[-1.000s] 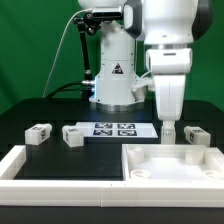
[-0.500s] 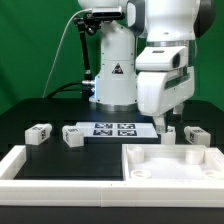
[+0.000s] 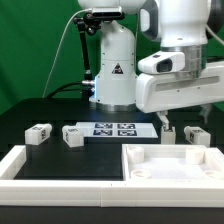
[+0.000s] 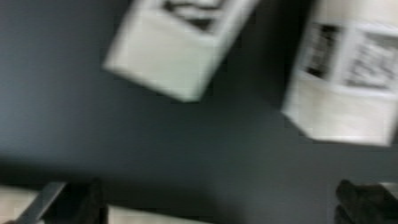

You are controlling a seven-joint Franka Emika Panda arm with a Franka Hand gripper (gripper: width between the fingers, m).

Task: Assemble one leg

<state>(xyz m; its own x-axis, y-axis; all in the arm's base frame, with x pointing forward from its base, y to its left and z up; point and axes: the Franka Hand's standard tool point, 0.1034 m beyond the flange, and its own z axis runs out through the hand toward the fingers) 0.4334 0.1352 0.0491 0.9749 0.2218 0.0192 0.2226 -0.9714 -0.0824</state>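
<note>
From my remote seat, the biggest thing on the feed is the green backdrop that closes off the room behind the rig. Below it the matte black bench fills the lower half of the exterior view. The white Panda arm rises from its base at the back, where a black cable loops off toward the exterior view's left. The arm's bulky wrist housing hangs over the exterior view's right side of the bench. At the front right lies the large white square recessed panel, and a white L-shaped rail borders the front left. The marker board lies flat mid-bench. Four small tagged pegs sit in a rough row on the bare black surface. The leftmost leg and the second leg are on the exterior view's left of the marker board. The third leg and the rightmost leg are beyond its other end, just behind the panel and under the wrist housing. The wrist view is blurred, but I see two white tagged legs on the dark bench. The gripper has its fingertips spread wide at the frame's edges, with only bench between them and nothing held.
</note>
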